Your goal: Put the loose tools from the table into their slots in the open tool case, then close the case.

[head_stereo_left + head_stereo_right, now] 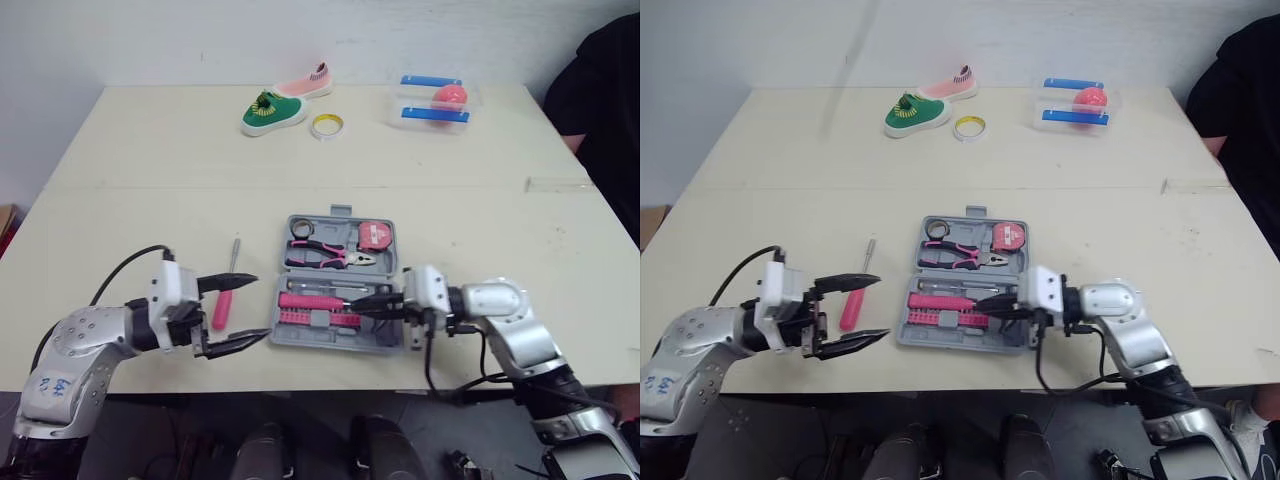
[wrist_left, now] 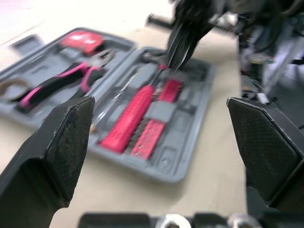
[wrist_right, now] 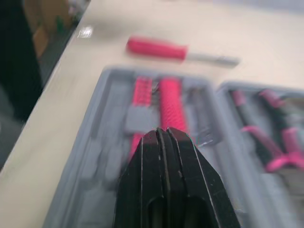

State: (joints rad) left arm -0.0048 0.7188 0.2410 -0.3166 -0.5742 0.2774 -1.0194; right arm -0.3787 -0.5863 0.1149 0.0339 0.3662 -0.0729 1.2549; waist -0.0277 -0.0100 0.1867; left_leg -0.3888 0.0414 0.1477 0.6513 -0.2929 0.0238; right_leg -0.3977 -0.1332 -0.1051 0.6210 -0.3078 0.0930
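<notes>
While left tool (image 1: 262,307) gapes wide, empty, beside screwdriver (image 1: 221,309) — right tool (image 1: 354,302) pinched together over case (image 1: 385,342); arm sticker (image 1: 52,385) scrawl unreadable.

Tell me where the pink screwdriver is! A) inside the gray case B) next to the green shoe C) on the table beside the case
C: the pink screwdriver lies on the table, just left of the open tool case, outside it.
</notes>
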